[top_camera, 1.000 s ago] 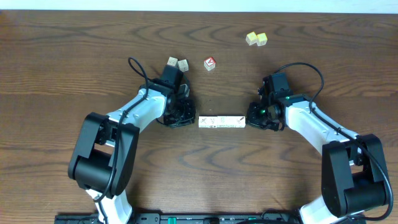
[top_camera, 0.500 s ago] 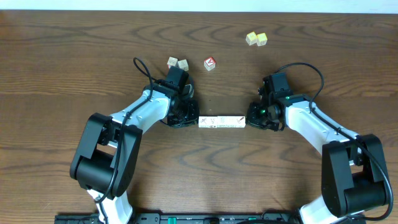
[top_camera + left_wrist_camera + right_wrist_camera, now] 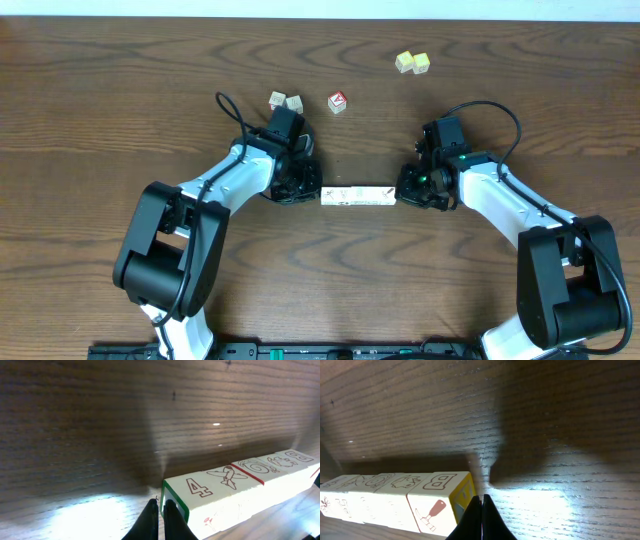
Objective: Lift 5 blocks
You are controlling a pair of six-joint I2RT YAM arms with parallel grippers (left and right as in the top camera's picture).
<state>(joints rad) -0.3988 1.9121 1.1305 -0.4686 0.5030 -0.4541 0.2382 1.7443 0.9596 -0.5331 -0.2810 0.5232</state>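
Five blocks (image 3: 358, 196) lie end to end in one row on the desk (image 3: 100, 100) in the overhead view. None looks lifted yet. The left hand (image 3: 314, 189) and right hand (image 3: 402, 192) butt against opposite ends, seemingly set to squeeze the row.

From the left wrist, its fingers (image 3: 149, 521) are pinched together at the green-edged end cube. Matte whitish faces carry red-outlined prints, and the edges are crisp.

From the right wrist, the fingers (image 3: 472, 525) are likewise pressed together and meet a yellow end face. Dark, faintly glossy wood grain runs beneath.

"4" and "B" on blocks (image 3: 235, 485)
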